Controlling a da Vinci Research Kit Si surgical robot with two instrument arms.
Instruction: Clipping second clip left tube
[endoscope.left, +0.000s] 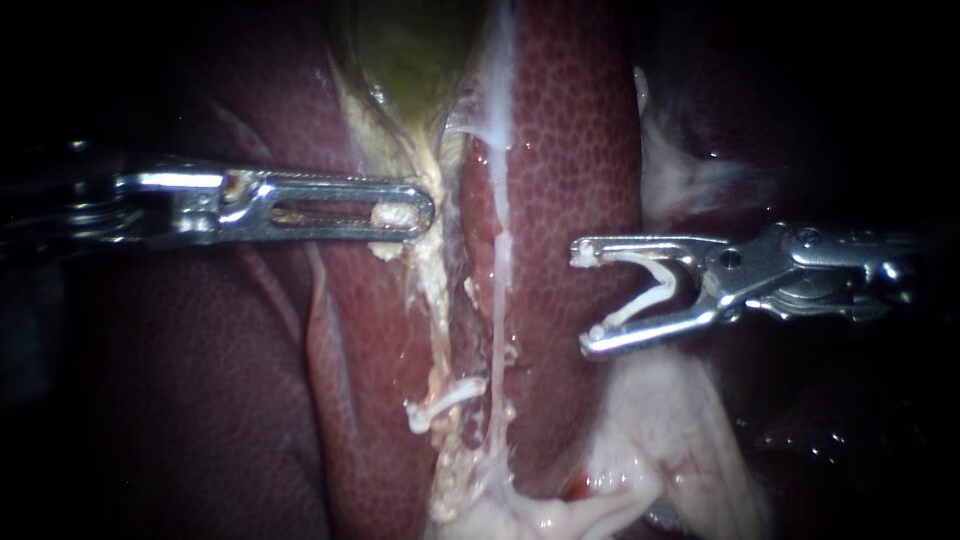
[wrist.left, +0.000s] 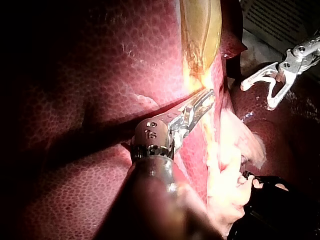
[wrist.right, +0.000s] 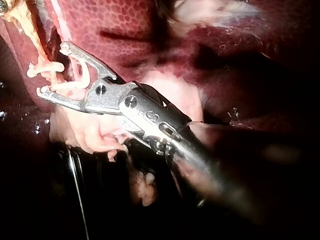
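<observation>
Dark red, mottled liver fills the whole background of the endoscope view, with the green-yellow gallbladder tapering down from 12 o'clock and a mass of pale fat at 5 o'clock. From the gallbladder's narrow end two strands run down the middle toward 6 o'clock: the frayed, yellowish left tube and, just beside it on the 3 o'clock side, a thinner white strand. The left instrument comes in from 9 o'clock, its long slotted jaws clenched on pale tissue at the top of the left tube. I judge this hold is meant to draw the tube taut so that it stands free for clipping. The right instrument comes in from 3 o'clock and hangs near the strands but apart from them. Its jaws are spread wide and grasp an open clip whose two legs lie along them, its mouth turned toward 9 o'clock to face the tubes. Low on the left tube, near 6 o'clock, a placed clip sits across it. The bare stretch of tube between that clip and the left jaws looks like the room left for the next one. To reach it the open mouth must get past the white strand, and catching both strands together seems the main risk.
</observation>
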